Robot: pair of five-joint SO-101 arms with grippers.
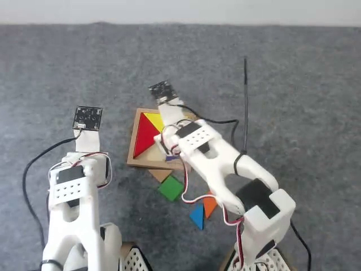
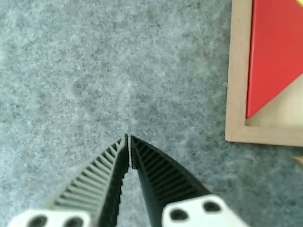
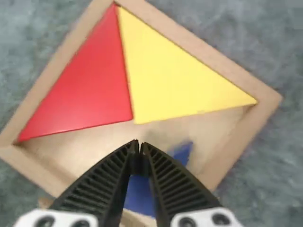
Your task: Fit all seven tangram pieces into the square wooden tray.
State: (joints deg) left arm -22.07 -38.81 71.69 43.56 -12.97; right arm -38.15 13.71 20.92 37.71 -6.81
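One grey carpet (image 1: 293,73) beneath wooden tray (image 1: 133,138)

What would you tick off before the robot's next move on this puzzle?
1. Red triangle and yellow triangle flat in tray: ok.
2. Blue piece seated in tray: cannot tell, blurred beneath right end effector.
3. Left end effector off the tray: ok, shut over carpet.
4. All seven pieces in: not ok; green square and orange parallelogram lie on carpet.
5. Grip on that piece: none.

Seven tangram pieces (image 1: 171,188), one wooden tray (image 1: 133,141) and two arms (image 1: 225,164) are visible.
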